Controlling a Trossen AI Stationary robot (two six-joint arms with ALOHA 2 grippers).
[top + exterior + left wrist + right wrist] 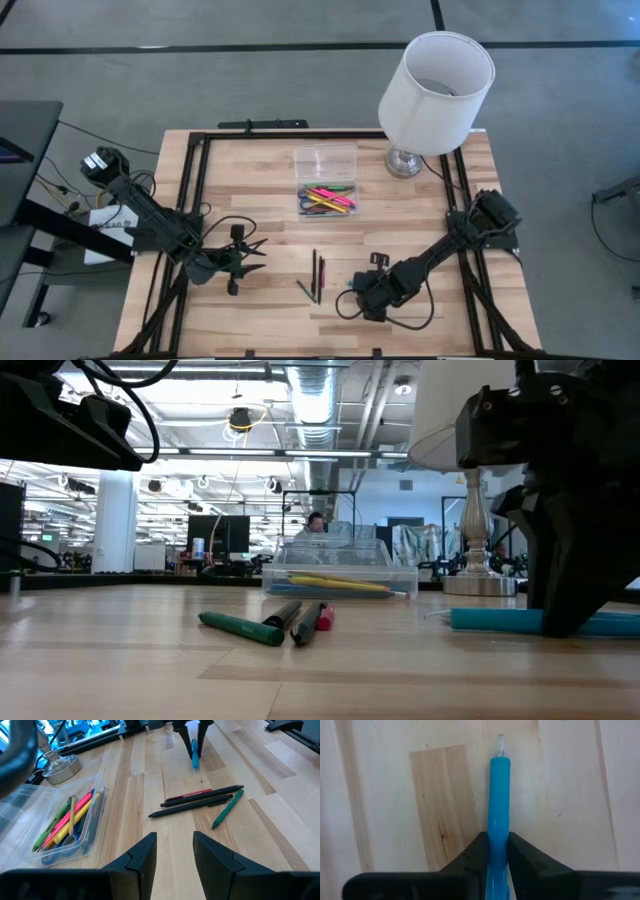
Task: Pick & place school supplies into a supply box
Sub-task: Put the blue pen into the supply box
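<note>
The right gripper (498, 852) pinches a blue pen (499, 800) lying flat on the table (250, 180), well short of the clear box (326, 182), and that narrow grip could let it swivel or slip while lifting.

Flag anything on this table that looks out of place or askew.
Nothing is damaged or spilled. The only oddity is a white-shaded lamp standing beside the supply box. Four pens lie loose on the wood, and the right gripper has its jaws around a blue pen.
</note>
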